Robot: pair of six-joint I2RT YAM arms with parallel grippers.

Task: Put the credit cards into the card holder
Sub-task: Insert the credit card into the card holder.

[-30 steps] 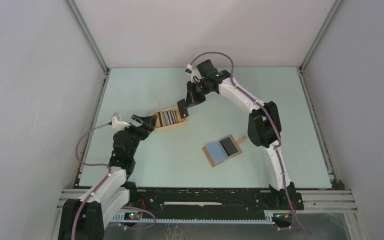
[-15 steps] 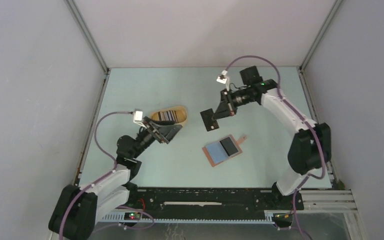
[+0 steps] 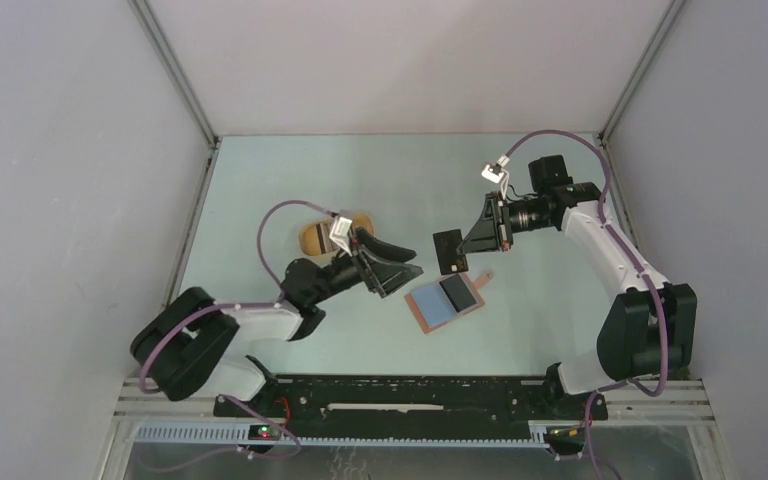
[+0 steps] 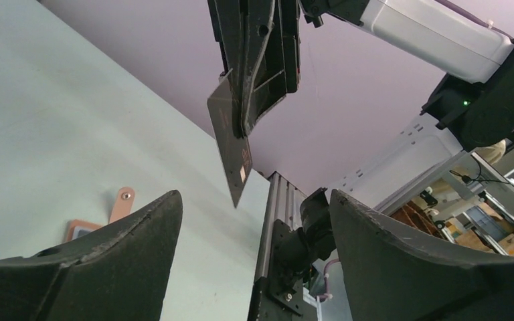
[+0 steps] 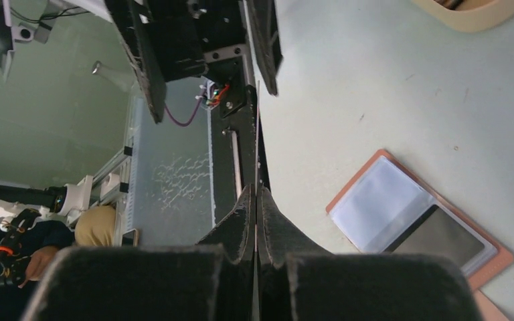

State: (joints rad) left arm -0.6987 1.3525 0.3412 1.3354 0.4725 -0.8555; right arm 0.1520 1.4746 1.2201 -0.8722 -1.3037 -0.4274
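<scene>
thin dark card (image 3: 447,250), squarish leather-like card holder (image 3: 430,308)

Table (image 5: 375,80): pale green, matt, smooth; a few faint scuffs and specks.
Dark card (image 4: 231,144): thin rigid plastic, semi-gloss, with a soft sheen across its face.
Card holder (image 3: 430,308): reddish-brown leather-look cover, matt. The stud (image 4: 126,196) on its tab looks like dull metal.
Sleeves (image 5: 381,214) inside the holder: clear plastic, glossy, a little cloudy.
Tray (image 5: 472,17): tan, smooth, matt; material cannot be told.
Left gripper (image 4: 254,200): fingers (image 4: 401,267) are black plastic, matt, with a fine grainy texture.
Arm shell (image 4: 435,33): white plastic, smooth, low gloss.
Walls (image 3: 60,200): grey, flat, matt.
Frame post (image 3: 175,72): bare silvery metal, satin finish.
</scene>
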